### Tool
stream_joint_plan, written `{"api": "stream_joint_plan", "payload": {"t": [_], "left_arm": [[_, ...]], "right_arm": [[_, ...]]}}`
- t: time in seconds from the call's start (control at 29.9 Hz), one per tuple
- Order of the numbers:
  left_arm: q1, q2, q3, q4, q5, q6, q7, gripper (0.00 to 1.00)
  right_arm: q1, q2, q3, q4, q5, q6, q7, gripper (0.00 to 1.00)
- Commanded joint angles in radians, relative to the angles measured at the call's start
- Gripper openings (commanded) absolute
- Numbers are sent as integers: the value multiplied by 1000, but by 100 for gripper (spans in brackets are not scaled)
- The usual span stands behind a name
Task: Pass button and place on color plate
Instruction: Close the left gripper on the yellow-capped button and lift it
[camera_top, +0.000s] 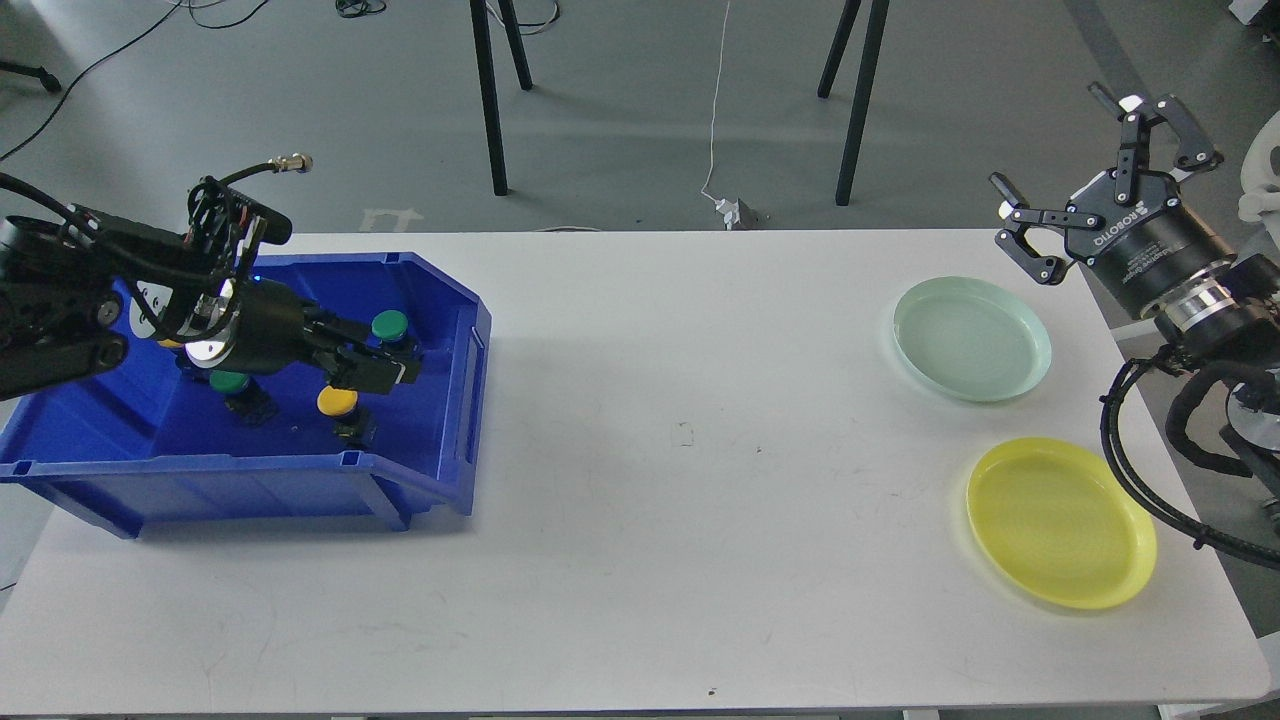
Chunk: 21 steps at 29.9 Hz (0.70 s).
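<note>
Several push buttons with black bases lie in a blue bin (440, 470) at the table's left: a green one (389, 325), a yellow one (337, 401) and another green one (230, 381). My left gripper (385, 362) reaches into the bin and sits between the first green button and the yellow one. Its fingers are dark and blend together, so I cannot tell whether it holds anything. My right gripper (1065, 150) is open and empty, raised beyond the table's far right corner. A pale green plate (972, 338) and a yellow plate (1060, 522) lie empty at the right.
The white table (680, 500) spans the view. Black stand legs (488, 100) and a white cable (715, 120) are on the floor behind it. My right arm's cables (1130, 470) hang beside the yellow plate's right edge.
</note>
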Motion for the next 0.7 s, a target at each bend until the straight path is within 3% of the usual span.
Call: {"api": "stream_joint_plan", "payload": {"t": [0.0, 0.67], "left_arm": [[48, -26, 4, 55, 0, -1, 0, 84], [134, -31, -11, 164, -2, 2, 0, 84]], "right_arm": [[-1, 0, -1, -1, 0, 0, 0, 99], [-17, 4, 1, 1, 0, 0, 0, 99]]}}
